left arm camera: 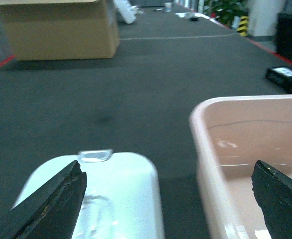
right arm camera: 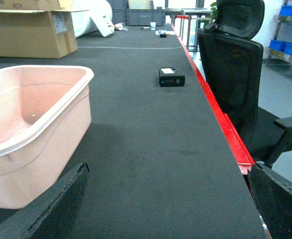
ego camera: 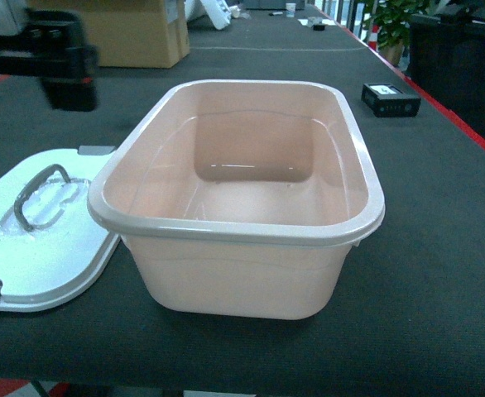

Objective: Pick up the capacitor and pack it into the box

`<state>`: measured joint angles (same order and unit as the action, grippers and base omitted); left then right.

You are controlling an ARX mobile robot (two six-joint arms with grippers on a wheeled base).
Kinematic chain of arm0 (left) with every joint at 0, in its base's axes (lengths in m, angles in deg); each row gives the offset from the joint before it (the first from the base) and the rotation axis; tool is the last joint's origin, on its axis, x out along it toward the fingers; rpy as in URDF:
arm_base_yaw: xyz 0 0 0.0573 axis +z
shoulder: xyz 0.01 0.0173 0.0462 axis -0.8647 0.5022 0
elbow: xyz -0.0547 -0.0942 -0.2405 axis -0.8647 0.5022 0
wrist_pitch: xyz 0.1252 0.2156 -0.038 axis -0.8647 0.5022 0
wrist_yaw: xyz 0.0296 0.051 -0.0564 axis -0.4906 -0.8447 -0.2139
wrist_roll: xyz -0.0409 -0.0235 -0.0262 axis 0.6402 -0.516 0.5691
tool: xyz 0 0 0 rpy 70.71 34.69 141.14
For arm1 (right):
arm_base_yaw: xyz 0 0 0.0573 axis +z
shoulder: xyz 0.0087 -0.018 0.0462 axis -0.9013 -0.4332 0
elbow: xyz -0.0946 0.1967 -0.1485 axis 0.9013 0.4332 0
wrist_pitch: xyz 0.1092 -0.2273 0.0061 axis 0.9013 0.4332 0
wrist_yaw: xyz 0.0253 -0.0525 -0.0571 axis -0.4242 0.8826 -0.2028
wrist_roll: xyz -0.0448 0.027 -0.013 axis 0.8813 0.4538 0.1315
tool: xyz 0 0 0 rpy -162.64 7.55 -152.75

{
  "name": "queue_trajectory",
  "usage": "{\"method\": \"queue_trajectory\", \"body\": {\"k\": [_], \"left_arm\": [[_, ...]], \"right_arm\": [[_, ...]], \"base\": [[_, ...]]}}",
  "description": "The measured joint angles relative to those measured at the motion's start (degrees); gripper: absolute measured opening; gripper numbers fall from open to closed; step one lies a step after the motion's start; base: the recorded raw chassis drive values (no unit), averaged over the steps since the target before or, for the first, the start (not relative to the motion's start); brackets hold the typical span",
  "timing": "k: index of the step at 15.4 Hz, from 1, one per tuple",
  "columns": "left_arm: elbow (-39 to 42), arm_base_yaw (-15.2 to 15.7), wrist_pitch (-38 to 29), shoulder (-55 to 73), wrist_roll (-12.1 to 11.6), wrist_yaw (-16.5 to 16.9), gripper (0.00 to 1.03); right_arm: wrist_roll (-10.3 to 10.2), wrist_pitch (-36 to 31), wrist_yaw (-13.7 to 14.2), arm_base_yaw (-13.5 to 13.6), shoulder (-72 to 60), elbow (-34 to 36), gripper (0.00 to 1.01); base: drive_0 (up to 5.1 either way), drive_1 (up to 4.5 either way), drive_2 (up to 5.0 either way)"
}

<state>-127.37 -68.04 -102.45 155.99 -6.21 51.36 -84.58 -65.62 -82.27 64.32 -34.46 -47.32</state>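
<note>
Box: pale pink rectangular plastic tub (ego camera: 242,240), open and empty, standing mid-table on the dark mat.
Lid: white lid with grey handle (ego camera: 48,240), off, lying flat at the tub's left, tucked slightly under its rim.
Capacitor: none identifiable; a small black device (ego camera: 390,99) lies well apart, far right.
Left gripper (left arm camera: 171,191): spread, empty, above lid and tub rim.
Right gripper (right arm camera: 168,196): spread, empty.
Progress: judged barely started; picking and packing remain.

Brown cardboard carton (ego camera: 135,33) at upper left on dark table mat (ego camera: 441,248); small black device (ego camera: 391,99) at upper right; black office chair (right arm camera: 235,64) beyond red table edge (right arm camera: 220,109).
</note>
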Motion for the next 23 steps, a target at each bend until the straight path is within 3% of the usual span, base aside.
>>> {"method": "queue_trajectory", "body": {"k": [1, 4, 5, 10, 15, 17, 23], "left_arm": [[0.57, 4.66, -0.07, 0.20, -0.22, 1.62, 0.98], [0.33, 12.87, -2.71, 4.28, -0.92, 4.50, 0.98], [-0.44, 14.12, -3.78, 8.04, -1.01, 6.03, 0.98], [-9.94, 14.64, -1.29, 25.55, 0.02, 9.01, 0.98], [-15.82, 13.99, -1.05, 35.01, -2.01, 8.44, 0.96], [-16.63, 14.01, -0.76, 35.21, -2.99, 8.35, 0.69], [-16.46, 14.36, 0.66, 34.84, -4.15, 7.93, 0.02]], "right_arm": [[0.00, 0.00, 0.00, 0.00, 0.00, 0.00, 0.98], [0.00, 0.00, 0.00, 0.00, 0.00, 0.00, 0.98], [0.00, 0.00, 0.00, 0.00, 0.00, 0.00, 0.98], [0.00, 0.00, 0.00, 0.00, 0.00, 0.00, 0.98], [-0.02, 0.00, 0.00, 0.00, 0.00, 0.00, 0.98], [0.00, 0.00, 0.00, 0.00, 0.00, 0.00, 0.98], [0.00, 0.00, 0.00, 0.00, 0.00, 0.00, 0.98]], "base": [[0.0, 0.00, 0.0], [0.0, 0.00, 0.0], [0.0, 0.00, 0.0], [0.0, 0.00, 0.0], [0.0, 0.00, 0.0], [0.0, 0.00, 0.0], [0.0, 0.00, 0.0]]}}
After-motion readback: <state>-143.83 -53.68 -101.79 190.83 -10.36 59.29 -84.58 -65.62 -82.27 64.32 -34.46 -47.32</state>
